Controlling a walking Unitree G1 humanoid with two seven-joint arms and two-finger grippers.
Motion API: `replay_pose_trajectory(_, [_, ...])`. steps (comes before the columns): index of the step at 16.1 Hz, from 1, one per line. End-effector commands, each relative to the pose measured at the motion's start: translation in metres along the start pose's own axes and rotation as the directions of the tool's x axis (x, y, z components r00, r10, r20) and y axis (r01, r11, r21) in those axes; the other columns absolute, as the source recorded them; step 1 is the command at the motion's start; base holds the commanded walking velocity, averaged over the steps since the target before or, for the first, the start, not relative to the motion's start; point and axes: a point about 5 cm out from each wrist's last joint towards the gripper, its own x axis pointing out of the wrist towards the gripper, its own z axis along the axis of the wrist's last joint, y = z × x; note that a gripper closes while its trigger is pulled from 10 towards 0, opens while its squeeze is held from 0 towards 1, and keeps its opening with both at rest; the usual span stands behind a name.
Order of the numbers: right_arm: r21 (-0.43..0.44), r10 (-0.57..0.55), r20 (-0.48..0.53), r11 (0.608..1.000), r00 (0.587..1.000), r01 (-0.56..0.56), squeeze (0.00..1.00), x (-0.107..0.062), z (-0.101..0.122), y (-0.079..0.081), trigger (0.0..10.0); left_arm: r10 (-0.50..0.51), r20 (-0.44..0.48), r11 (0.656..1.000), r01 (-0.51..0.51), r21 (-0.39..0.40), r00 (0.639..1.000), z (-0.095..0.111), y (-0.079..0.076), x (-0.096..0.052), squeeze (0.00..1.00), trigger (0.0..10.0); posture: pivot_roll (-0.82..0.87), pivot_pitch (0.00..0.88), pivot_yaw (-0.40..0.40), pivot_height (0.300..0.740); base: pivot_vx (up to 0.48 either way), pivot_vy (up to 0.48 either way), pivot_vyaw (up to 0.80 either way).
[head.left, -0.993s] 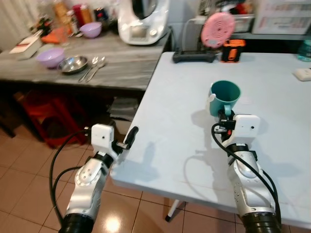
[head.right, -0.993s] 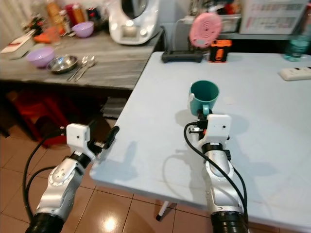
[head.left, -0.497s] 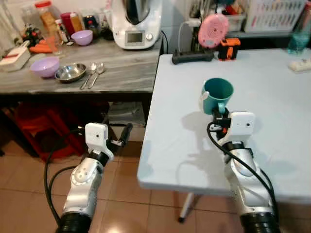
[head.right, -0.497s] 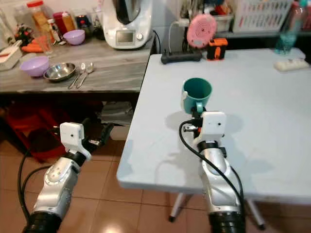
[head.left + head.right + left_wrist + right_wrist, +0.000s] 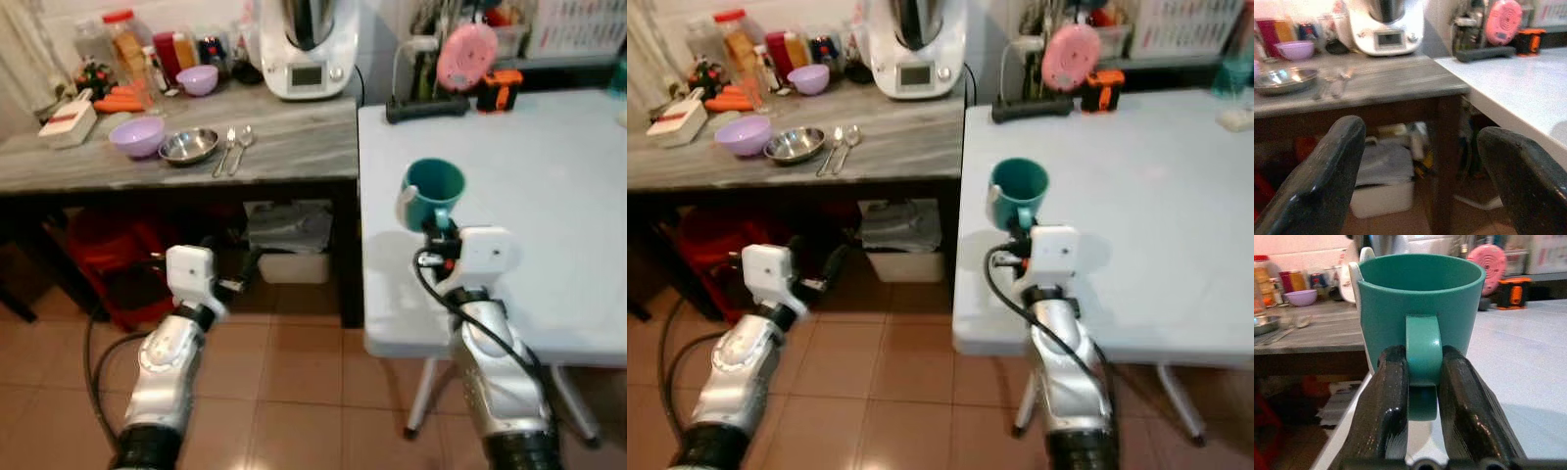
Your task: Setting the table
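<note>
We keep the teal mug [image 5: 1420,303] upright and hold it up above the edge of the white surface [image 5: 549,186], the right tool [image 5: 1422,396] pinching its handle over that near edge, while the left tool [image 5: 1420,176] hangs wide open, empty, before the grey surface [image 5: 196,162].

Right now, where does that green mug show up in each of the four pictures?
Left eye view: the green mug is right of centre, above the white table's near edge, its handle in the right claw.
Right eye view: just right of centre.
Left wrist view: not in it.
Right wrist view: centre, handle pinched between the black fingers.
Shared landmark: the pink round gadget.
</note>
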Motion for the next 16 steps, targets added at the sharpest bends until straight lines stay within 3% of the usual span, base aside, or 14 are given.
replay_pose_trajectory(1, [0.008,0.010,0.031,1.000,0.999,-0.011,0.00,0.0028,0.0075,0.0042,10.0,0.028,0.000,0.999,-0.028,0.032,1.000,0.0019,0.0086,-0.0005,0.00,10.0,-0.03,0.000,0.113,0.740,0.000,0.480,0.00])
replay_pose_trajectory(11, [-0.003,0.017,0.027,1.000,0.999,-0.017,0.00,0.0026,0.0060,0.0082,10.0,0.054,-0.008,0.997,-0.054,0.051,0.999,0.0005,0.0116,-0.0004,0.00,10.0,-0.03,0.000,0.113,0.740,0.000,0.480,0.00])
replay_pose_trajectory(16, [-0.005,0.018,0.034,1.000,0.999,-0.017,0.00,0.0010,0.0058,0.0096,10.0,0.038,-0.035,0.997,-0.036,0.061,0.999,-0.0013,0.0146,-0.0029,0.00,10.0,-0.03,0.000,0.119,0.740,0.000,0.054,0.00])
